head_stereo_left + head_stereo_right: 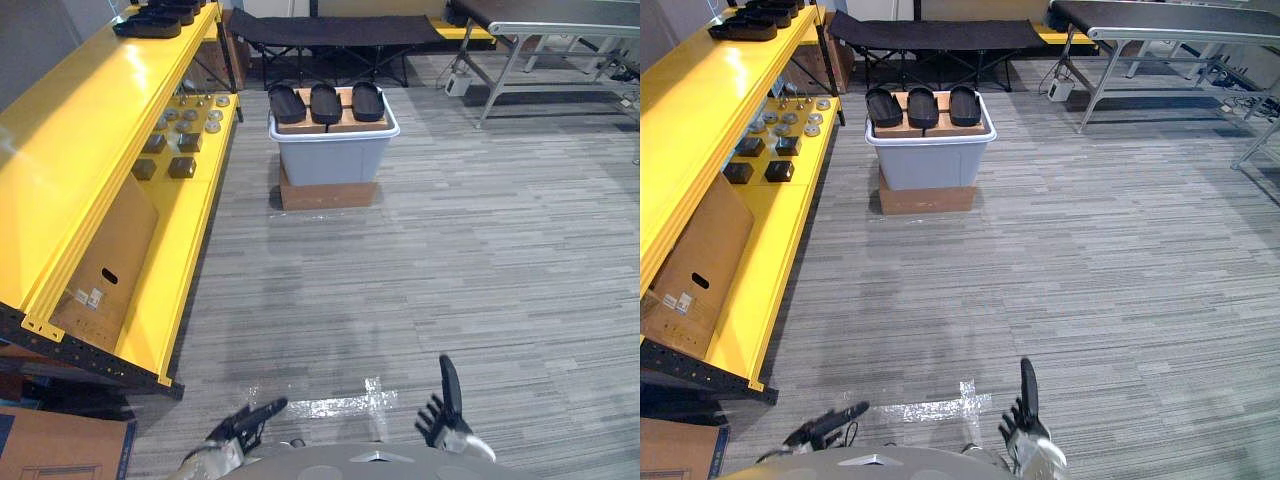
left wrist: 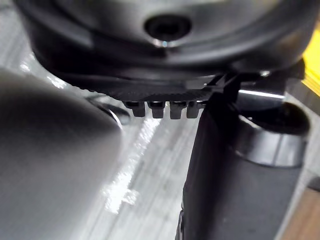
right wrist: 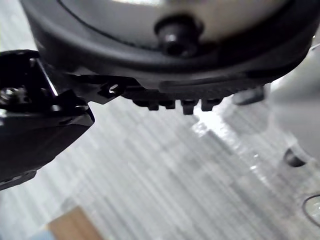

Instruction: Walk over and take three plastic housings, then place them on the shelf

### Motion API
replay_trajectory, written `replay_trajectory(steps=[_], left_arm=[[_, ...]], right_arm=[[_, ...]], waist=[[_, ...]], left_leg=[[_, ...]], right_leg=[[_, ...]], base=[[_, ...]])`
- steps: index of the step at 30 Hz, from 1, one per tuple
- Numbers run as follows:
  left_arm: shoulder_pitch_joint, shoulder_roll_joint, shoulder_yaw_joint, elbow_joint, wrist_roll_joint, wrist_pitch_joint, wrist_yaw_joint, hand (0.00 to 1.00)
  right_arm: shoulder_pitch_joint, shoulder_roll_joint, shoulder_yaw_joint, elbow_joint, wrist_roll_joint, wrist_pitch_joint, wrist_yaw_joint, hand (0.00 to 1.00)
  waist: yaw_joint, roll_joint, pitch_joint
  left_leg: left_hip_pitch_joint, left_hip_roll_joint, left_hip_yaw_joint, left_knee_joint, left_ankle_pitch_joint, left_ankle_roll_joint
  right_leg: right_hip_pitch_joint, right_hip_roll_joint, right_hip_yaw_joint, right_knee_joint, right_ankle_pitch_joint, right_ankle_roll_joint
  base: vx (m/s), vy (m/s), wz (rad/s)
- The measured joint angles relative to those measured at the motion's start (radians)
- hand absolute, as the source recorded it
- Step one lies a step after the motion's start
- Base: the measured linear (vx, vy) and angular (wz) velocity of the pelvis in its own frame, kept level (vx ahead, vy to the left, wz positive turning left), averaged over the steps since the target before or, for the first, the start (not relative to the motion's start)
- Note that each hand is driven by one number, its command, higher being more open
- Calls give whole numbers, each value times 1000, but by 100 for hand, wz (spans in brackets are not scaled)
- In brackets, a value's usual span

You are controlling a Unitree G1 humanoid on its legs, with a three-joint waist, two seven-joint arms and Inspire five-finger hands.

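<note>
Left hand low, fingers outstretched | right hand low, fingers relaxed

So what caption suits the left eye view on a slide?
Three black plastic housings sit atop a grey bin beside the yellow shelf; left hand and right hand open, empty.

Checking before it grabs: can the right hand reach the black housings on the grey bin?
Probably not yet: the right hand sits far from the housings on the bin, floor between; nothing blocks the way.
</note>
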Motion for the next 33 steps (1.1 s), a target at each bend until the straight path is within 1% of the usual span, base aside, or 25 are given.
replay_trajectory(steps=[3,7,9,11,13,18,23,26,29,30,31,32,33], left_arm=[[-32,-8,-21,-100,-61,-19,-14,100],[-63,-11,-22,-166,-118,-26,-15,100],[-65,-13,-22,-166,-119,-34,-14,100],[-55,-13,-24,-166,-118,-34,-15,100],[-46,-14,-31,-166,-118,-35,-14,100],[-20,-16,-46,-171,-73,-50,-9,100],[31,-17,-46,-214,-65,-63,11,100],[47,-17,-46,-215,-63,-88,30,100],[60,-21,-47,-240,-66,-97,29,100],[70,-24,-48,-262,-66,-100,28,100],[75,-27,-52,-282,-65,-102,28,100],[73,-29,-61,-289,-64,-106,29,100],[70,-31,-65,-291,-64,-108,30,100]], right_arm=[[-50,9,30,-78,-3,-71,-6,100],[-91,5,35,-113,-48,-100,-8,100],[-93,4,47,-113,-81,-100,-7,100],[-92,5,62,-113,-99,-83,-7,100],[-87,5,64,-112,-97,-73,-4,100],[-67,6,69,-113,-55,-74,2,100],[-25,10,68,-133,-56,-76,-3,100],[3,11,63,-147,-55,-80,-4,100],[20,12,59,-152,-53,-84,-5,100],[22,12,59,-152,-53,-87,-9,100],[24,13,59,-153,-43,-92,-13,100],[24,14,60,-153,-36,-94,-17,100],[24,14,60,-153,-36,-96,-19,100]], waist=[[-1,-8,4],[-7,-7,5],[-14,-7,5],[-24,-7,5],[-24,-7,5],[-23,-7,5],[-23,-7,4],[-25,-7,3],[-24,-10,2],[-24,-10,2],[-24,-10,3],[-24,-12,8],[-25,-11,14]], left_leg=[[2,-2,3,-2,0,0],[12,-4,6,-19,6,-13],[12,-3,6,-19,5,-15],[12,-3,6,-19,3,-20],[13,-3,8,-19,3,-20],[15,-3,14,-18,3,-20],[24,-3,35,-21,3,-20],[34,-4,54,-35,9,-11],[37,-6,65,-44,13,-5],[36,-6,74,-43,10,1],[34,-8,82,-42,2,13],[32,-7,91,-25,-10,22],[32,-3,98,-9,-20,25]], right_leg=[[-3,-2,0,0,4,6],[-3,-3,-1,-1,4,7],[-3,-3,-4,-1,4,7],[-3,-4,-5,-1,4,8],[-3,-4,-4,-1,4,8],[-3,-4,3,0,5,8],[-3,-3,26,2,5,8],[-8,-2,43,4,6,10],[-18,-3,57,12,7,11],[-32,-5,62,31,2,11],[-58,-12,72,77,-16,17],[-90,-23,84,150,-34,29],[-110,-27,84,198,-36,33]], base=[[0,0,0],[-7,2,-2],[0,0,0],[0,0,0],[0,0,0],[-46,-11,-3],[-64,-8,-12],[-76,-3,-17],[-62,7,-13],[-45,28,-21],[-41,52,-23],[-21,57,-22],[-19,80,-35]])
